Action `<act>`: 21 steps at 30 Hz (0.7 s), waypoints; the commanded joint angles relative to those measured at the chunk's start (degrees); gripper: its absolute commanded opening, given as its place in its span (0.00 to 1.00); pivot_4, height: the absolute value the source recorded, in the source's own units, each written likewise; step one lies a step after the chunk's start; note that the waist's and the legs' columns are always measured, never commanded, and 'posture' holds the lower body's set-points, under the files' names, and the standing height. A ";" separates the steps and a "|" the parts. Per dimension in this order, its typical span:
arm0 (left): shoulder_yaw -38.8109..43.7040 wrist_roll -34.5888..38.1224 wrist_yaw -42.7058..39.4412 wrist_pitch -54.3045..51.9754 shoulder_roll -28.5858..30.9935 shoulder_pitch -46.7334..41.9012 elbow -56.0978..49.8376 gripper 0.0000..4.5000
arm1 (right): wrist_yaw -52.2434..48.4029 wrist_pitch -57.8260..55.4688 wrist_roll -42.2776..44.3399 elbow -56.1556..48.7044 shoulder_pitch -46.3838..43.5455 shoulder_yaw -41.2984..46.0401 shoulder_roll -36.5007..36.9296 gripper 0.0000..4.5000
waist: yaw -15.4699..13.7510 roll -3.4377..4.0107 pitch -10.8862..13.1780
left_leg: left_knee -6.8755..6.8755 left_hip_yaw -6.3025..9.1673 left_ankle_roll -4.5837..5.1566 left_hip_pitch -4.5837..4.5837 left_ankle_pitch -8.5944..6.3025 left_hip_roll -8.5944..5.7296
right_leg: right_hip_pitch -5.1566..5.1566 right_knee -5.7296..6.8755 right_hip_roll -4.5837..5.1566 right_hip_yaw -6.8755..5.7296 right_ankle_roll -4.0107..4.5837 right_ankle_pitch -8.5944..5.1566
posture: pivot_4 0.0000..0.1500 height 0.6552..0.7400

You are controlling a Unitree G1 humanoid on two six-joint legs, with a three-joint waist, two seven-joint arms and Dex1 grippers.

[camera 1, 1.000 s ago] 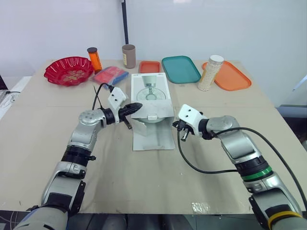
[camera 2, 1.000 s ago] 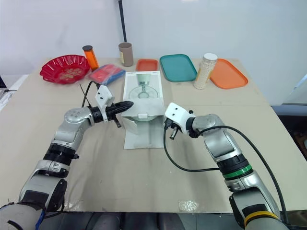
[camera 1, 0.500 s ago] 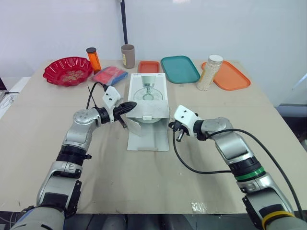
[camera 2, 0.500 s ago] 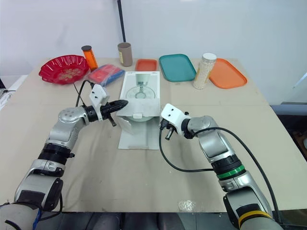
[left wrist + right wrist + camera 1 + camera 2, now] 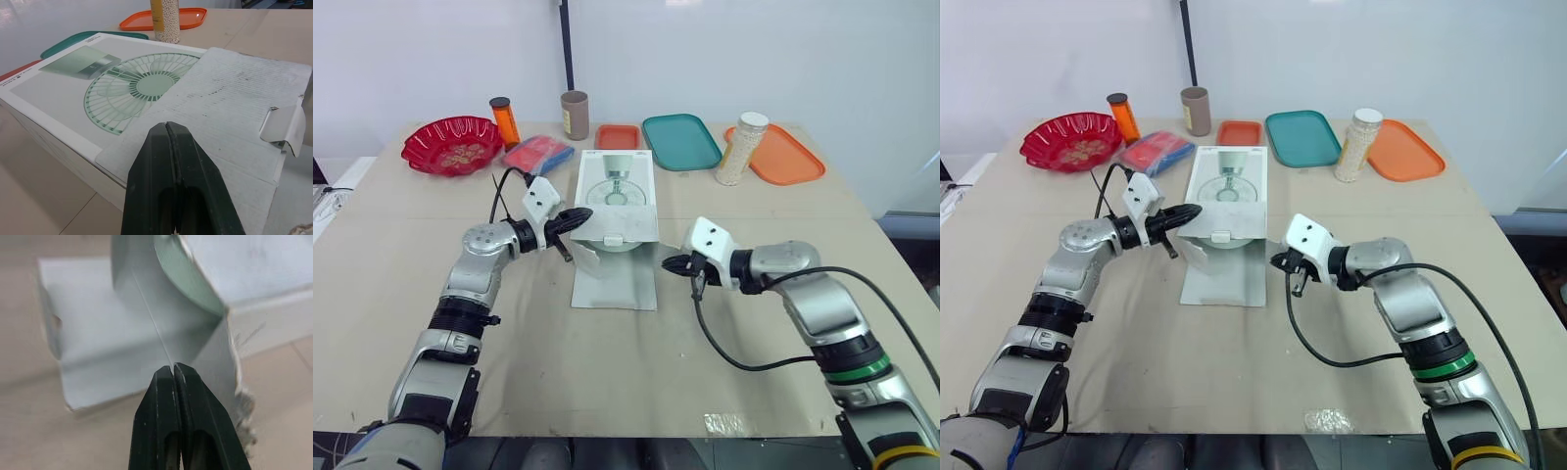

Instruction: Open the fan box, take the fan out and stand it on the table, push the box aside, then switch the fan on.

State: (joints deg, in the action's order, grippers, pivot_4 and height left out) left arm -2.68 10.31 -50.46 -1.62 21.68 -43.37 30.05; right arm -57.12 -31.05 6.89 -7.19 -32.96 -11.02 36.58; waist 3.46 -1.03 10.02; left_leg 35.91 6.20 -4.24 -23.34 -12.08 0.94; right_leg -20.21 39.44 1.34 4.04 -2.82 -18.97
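While the fan box (image 5: 619, 191) lies flat around the middle of the table (image 5: 607, 372), somewhat nearer the far edge, its end facing the near edge is open. 1 long flap (image 5: 615, 284) is spread flat on the table toward the near edge, and another flap (image 5: 230, 98) is folded back over the printed top, with its small tab (image 5: 286, 125) bent up. Inside the open end, the pale green rim of the fan (image 5: 186, 269) shows.

The left gripper (image 5: 590, 215) reaches in from the left, its 2 fingers clenched together with nothing between them. Its tips are at the box's near-left corner, over the folded-back flap; I cannot tell whether they touch it. The right gripper (image 5: 672, 262) is just beside the right edge of the spread flap, its fingers likewise pressed together and empty, pointing toward the open end.

Along the far edge stand a red bowl (image 5: 452, 144) at the far-left corner, an orange bottle (image 5: 506, 120), a brown cup (image 5: 575, 115), a small orange tray (image 5: 618, 136), a teal tray (image 5: 681, 140), a jar of white beads (image 5: 742, 148) and a large orange tray (image 5: 786, 157). A red and blue packet (image 5: 539, 154) lies between the bowl and the box.
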 commanded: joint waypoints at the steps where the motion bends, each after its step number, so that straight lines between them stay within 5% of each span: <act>1: -0.39 -1.16 -0.01 -0.89 0.62 1.15 1.25 0.00 | 0.10 -1.52 3.93 -2.71 -2.50 3.01 -1.11 0.01 | 0.00 0.00 0.00 | 0.01 0.00 0.00 0.00 0.00 0.00 | 0.00 0.01 0.00 0.00 0.00 0.00 | 1.00 1.00; 11: 0.26 -0.46 -0.37 -2.96 1.82 2.35 -3.23 0.00 | 5.30 -3.88 7.66 2.95 -8.13 4.72 -6.56 0.01 | 0.05 0.00 0.00 | -0.02 0.01 0.00 0.00 0.00 0.01 | -0.01 0.00 0.00 0.00 0.00 0.00 | 1.00 1.00; 21: 0.07 1.40 -0.35 -7.04 1.15 1.64 -10.57 0.00 | 12.11 4.00 -2.45 18.16 -10.69 -1.45 -10.14 0.01 | 0.00 0.00 0.00 | -0.06 0.00 0.00 -0.02 0.01 0.01 | -0.06 -0.02 0.01 -0.02 0.00 0.00 | 1.00 1.00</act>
State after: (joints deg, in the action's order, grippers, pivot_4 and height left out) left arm -2.52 10.91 -50.49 -7.93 22.82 -41.69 23.33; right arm -45.60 -27.77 6.26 8.72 -43.77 -11.28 26.55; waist 3.46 -1.02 10.01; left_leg 35.85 6.20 -4.25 -23.36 -12.07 0.94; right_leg -20.27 39.42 1.36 4.02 -2.82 -18.98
